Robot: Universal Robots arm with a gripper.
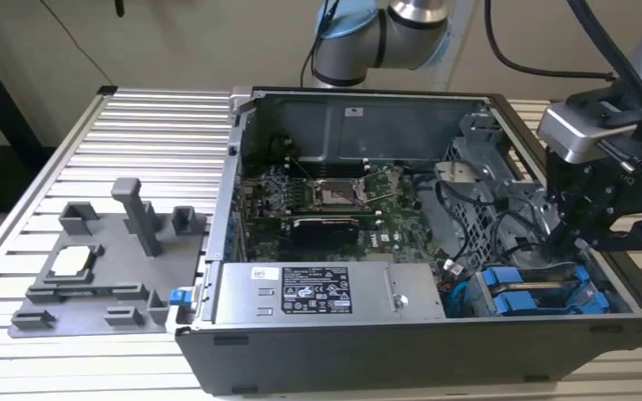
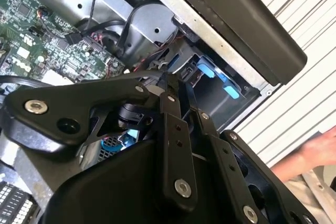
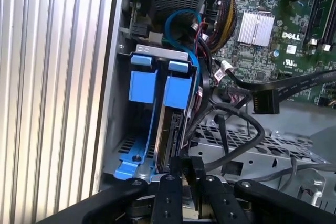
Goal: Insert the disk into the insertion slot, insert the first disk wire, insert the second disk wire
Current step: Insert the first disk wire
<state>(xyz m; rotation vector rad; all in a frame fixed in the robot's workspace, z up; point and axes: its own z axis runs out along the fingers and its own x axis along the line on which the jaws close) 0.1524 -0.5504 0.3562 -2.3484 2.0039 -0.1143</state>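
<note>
At the insertion slot [image 3: 126, 148] | disk [image 3: 169, 129] is standing on edge inside it | gripper [image 3: 186, 166] is pinching closed on a disk wire's end at the slot's mouth

Green motherboard [image 1: 333, 209], grey power supply [image 1: 310, 294], slatted table [image 1: 154, 125]

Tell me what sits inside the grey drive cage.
Two blue carriers stand side by side in the drive cage; the one beside the cables holds the disk. The disk's near end is hidden behind the gripper.
</note>
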